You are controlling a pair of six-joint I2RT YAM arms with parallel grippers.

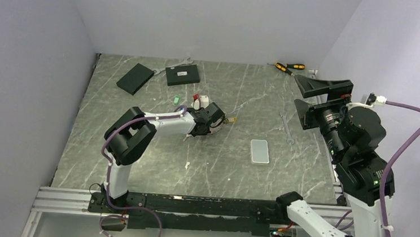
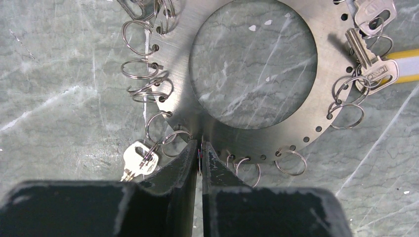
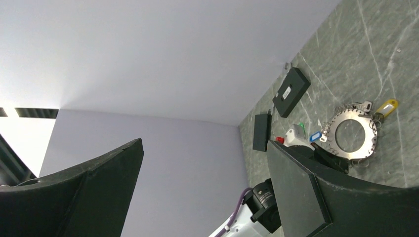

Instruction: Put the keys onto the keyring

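Note:
The keyring (image 2: 174,74) is a flat metal disc with a round hole, lying on the table, and small split rings hang from holes round its rim. My left gripper (image 2: 200,154) is shut on one thin split ring at the near rim. A silver key (image 2: 138,160) hangs just left of the fingers. Two more keys (image 2: 371,57) hang at the far right beside a yellow tag (image 2: 406,64). From above, the left gripper (image 1: 210,122) hides most of the ring. A green-tagged key (image 1: 176,99) lies loose to its left. My right gripper (image 1: 315,101) is raised at the right, open and empty.
Two flat black boxes (image 1: 135,78) (image 1: 182,75) lie at the back left. A phone (image 1: 259,151) lies right of centre, with a wrench (image 1: 287,127) beyond it. Screwdrivers (image 1: 289,67) lie at the back right corner. Walls close in on three sides.

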